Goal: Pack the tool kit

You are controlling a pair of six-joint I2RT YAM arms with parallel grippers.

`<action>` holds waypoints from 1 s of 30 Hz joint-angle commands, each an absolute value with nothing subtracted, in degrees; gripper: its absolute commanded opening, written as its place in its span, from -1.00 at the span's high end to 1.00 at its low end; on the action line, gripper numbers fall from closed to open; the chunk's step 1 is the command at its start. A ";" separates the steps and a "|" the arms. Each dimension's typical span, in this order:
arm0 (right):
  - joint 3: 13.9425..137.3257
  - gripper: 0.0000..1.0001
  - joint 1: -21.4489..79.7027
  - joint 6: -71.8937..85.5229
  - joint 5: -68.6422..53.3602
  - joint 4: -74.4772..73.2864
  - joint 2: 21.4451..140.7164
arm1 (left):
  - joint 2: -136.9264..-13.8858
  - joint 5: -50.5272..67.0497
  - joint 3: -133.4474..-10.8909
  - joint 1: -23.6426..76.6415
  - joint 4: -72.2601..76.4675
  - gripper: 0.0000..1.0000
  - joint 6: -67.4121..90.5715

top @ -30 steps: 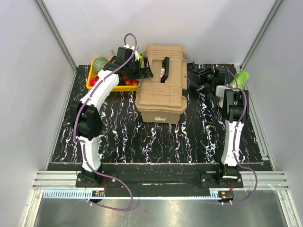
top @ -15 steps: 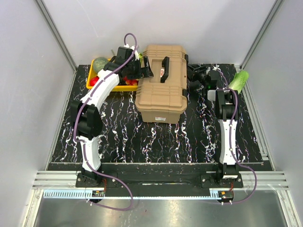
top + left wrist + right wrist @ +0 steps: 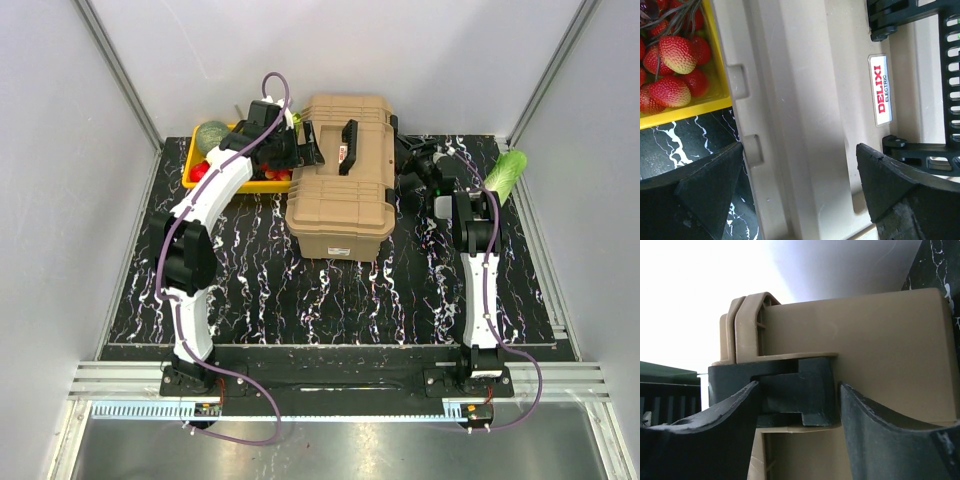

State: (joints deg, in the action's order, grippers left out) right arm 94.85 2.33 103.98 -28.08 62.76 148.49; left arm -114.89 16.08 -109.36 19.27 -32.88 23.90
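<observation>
Fingers (image 3: pixel 710 190) of left gripper (image 3: pixel 800 155) spread wide over toolbox (image 3: pixel 340 200) lid's left edge, with yellow crate (image 3: pixel 690 112) of strawberries (image 3: pixel 672 52) tight against that side. Right gripper (image 3: pixel 799 385) parted, straddling black side latch (image 3: pixel 812 397); toolbox shut, mid-back of table (image 3: pixel 300 290)

Your two arms share one build. The left arm (image 3: pixel 212 195) and right arm (image 3: pixel 484 290) carry white shells on the links and black housings at the joints, and each stands on a black base (image 3: pixel 190 378). A purple cable (image 3: pixel 165 250) loops along each arm. The left gripper (image 3: pixel 800 150) has matte black, wedge-shaped fingers (image 3: pixel 710 182). The right gripper (image 3: pixel 799 385) has dark, curved ones with pale worn edges.
</observation>
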 commanded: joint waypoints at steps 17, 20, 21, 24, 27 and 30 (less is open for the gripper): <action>92.46 -0.10 5.36 104.60 -26.37 67.94 139.75 | -112.76 15.74 -109.16 18.98 -31.02 -0.98 23.12; 92.99 -0.09 5.36 102.14 -26.54 66.01 138.87 | -112.68 15.64 -109.25 18.98 -31.29 -0.98 22.76; 92.99 -0.08 5.36 101.35 -26.63 65.22 138.52 | -112.68 15.64 -109.16 18.98 -31.20 -0.98 22.76; 93.60 -0.09 5.36 98.10 -26.72 62.85 137.38 | -112.94 15.73 -109.07 18.98 -31.38 -0.98 22.50; 93.60 -0.11 5.36 94.58 -26.89 60.21 136.32 | -113.47 16.52 -109.07 18.99 -31.90 -0.98 22.33; 93.43 -0.12 5.36 92.03 -26.89 58.45 135.62 | -113.91 17.05 -109.16 18.98 -32.08 -0.98 22.15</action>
State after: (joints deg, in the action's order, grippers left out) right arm 91.57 3.46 97.58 -24.60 55.92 143.22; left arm -114.91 16.08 -109.10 19.27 -33.32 23.33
